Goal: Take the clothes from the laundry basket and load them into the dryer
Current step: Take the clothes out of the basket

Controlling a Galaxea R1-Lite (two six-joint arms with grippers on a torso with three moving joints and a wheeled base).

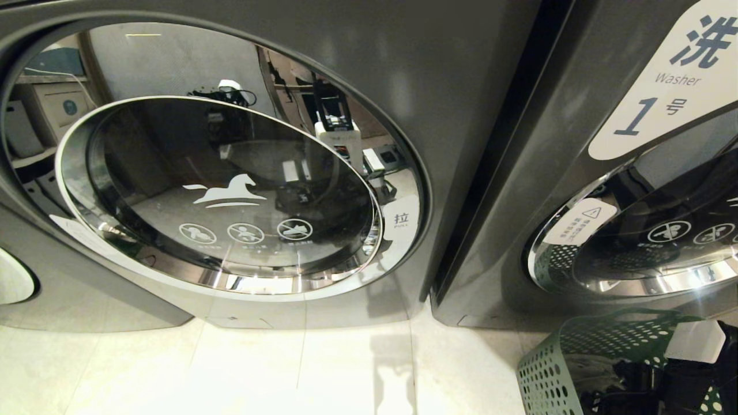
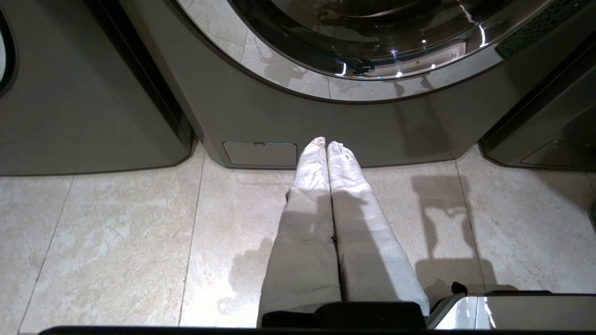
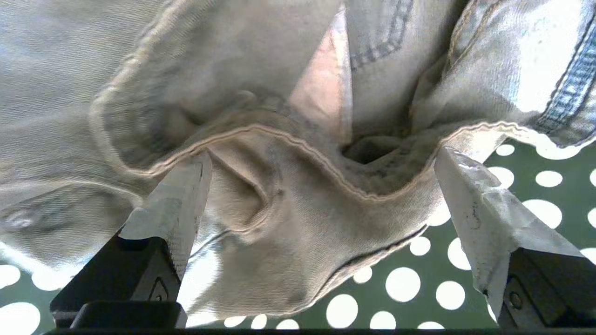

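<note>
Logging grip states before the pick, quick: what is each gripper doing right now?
Left gripper: shut, empty, pointing at the floor.
Right gripper: open, fingers astride the denim garment in the green basket, not gripping.

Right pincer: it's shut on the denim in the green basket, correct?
No. The right pincer is open, its fingers spread either side of a denim fold; the right wrist view shows this. It is in the green basket.

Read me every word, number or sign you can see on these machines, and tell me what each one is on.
"洗", "Washer", "1号": white label on the right-hand machine.
"拉", with tiny print under it that looks like "PULL": sticker beside the left door.
White horse logo and three round prohibition signs on that door; their captions are too small to read.
Warning-triangle sticker on the right door: text unreadable.
</note>
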